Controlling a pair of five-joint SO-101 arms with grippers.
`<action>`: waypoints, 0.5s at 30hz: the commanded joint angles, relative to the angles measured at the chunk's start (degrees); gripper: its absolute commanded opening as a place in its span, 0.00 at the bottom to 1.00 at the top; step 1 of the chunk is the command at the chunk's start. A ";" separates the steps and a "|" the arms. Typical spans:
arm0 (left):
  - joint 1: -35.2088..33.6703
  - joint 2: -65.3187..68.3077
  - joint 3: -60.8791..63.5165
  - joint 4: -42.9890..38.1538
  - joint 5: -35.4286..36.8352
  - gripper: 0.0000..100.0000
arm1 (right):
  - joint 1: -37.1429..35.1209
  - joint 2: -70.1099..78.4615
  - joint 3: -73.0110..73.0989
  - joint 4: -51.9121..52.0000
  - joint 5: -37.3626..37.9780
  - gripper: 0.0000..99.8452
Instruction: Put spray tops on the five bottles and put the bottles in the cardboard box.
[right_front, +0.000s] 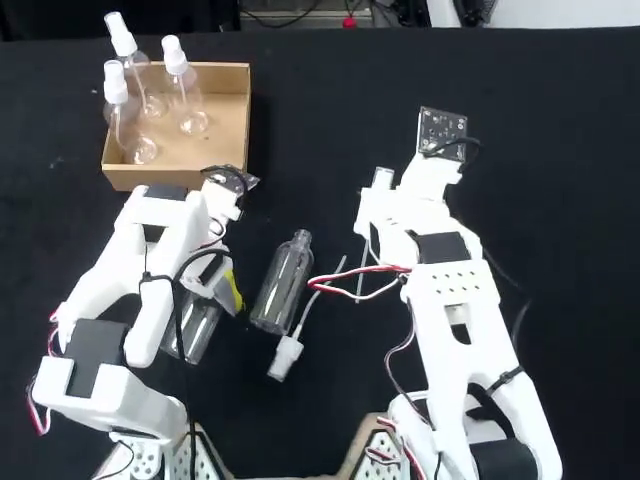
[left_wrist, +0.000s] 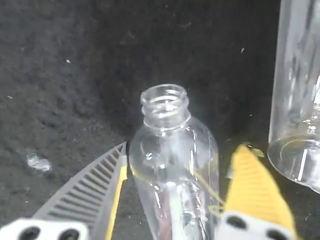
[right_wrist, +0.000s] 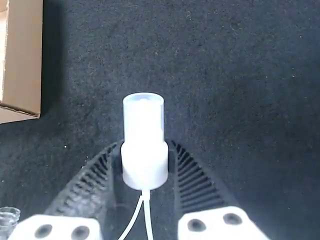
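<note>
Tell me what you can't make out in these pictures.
High view: an arm covers most of the bottle in the left pincer.
Left wrist view: the edge cuts off the neck of the lying bottle.
Right wrist view: the edge cuts off the tube of the spray top.

Three bottles (right_front: 142, 92) in cardboard box (right_front: 226, 142)

White arms (right_front: 130, 270); left end effector (left_wrist: 182, 147) perhaps yellow-taped
</note>
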 joint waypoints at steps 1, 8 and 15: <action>0.22 -0.44 -0.75 -0.35 -0.26 0.23 | 0.70 -1.89 -0.40 -1.23 0.62 0.02; 0.48 -0.79 1.10 -3.60 -0.09 0.19 | 0.70 -1.89 -0.31 -1.14 0.62 0.02; -1.54 -7.82 -0.92 3.43 -0.09 0.18 | 0.62 -1.71 -0.31 -1.14 0.62 0.02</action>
